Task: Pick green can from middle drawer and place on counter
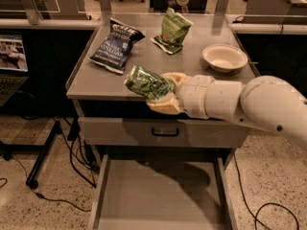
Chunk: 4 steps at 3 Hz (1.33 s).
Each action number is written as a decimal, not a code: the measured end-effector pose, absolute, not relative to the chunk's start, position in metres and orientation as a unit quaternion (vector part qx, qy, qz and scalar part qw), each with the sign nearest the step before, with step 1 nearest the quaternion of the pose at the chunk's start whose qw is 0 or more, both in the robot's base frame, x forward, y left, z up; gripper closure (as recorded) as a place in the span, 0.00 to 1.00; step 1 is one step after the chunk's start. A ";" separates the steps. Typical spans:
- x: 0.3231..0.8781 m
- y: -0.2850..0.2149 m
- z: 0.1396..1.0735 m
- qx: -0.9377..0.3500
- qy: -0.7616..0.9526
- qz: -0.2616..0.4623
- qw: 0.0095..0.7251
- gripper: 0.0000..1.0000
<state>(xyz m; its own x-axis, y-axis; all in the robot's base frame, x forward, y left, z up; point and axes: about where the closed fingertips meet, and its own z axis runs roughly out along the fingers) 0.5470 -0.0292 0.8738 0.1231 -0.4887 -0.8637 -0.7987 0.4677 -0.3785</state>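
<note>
— Where's your gripper?
— My gripper (162, 91) sits at the counter's (144, 61) front edge, clamped around the green can (146, 83).
— And the can?
— Tilted, overhanging that edge; the middle drawer (158, 195) is open below the counter.
</note>
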 end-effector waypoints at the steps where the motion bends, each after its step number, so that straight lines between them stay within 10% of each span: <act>1: 0.581 -0.028 0.889 -0.482 0.633 0.136 0.590 1.00; 4: 0.682 -0.023 0.909 -0.461 0.637 0.129 0.604 1.00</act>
<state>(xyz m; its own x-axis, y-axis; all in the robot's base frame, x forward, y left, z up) 0.6823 -0.0230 0.9087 0.1548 -0.4317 -0.8886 -0.7436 0.5412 -0.3925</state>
